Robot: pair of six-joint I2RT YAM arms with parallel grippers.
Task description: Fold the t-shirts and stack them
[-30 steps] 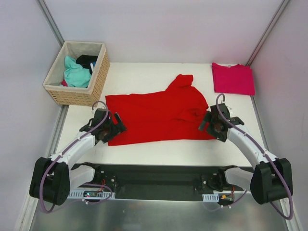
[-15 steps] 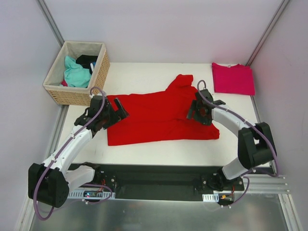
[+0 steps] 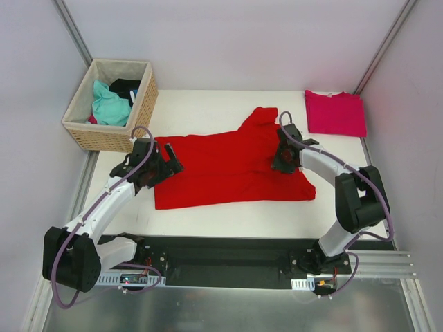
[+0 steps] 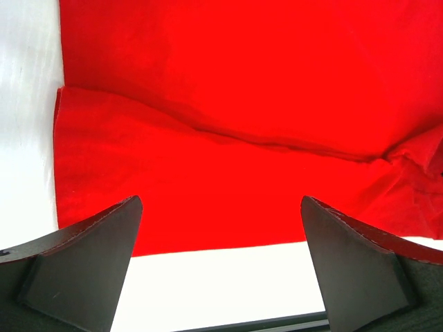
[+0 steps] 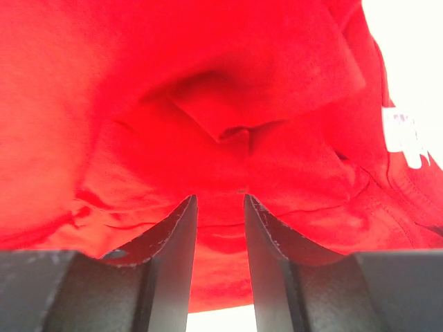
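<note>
White bench (image 3: pixel 208 111) | red t-shirt (image 3: pixel 228 169) ×1, spread at centre | pink t-shirt (image 3: pixel 335 113) ×1, folded, 1 o'clock | basket (image 3: pixel 104 136) ×1, 10 o'clock | left gripper (image 4: pixel 221 207) wide apart | right gripper (image 5: pixel 220 199) part open at red t-shirt

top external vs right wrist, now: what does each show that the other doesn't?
Top external only: wicker basket holding clothes, folded magenta t-shirt at the far right corner, left gripper open at the red t-shirt left edge. Right wrist only: white neck label, and the fingers close together at a bunched fold; whether they pinch it is unclear. Both: red t-shirt, right gripper.
</note>
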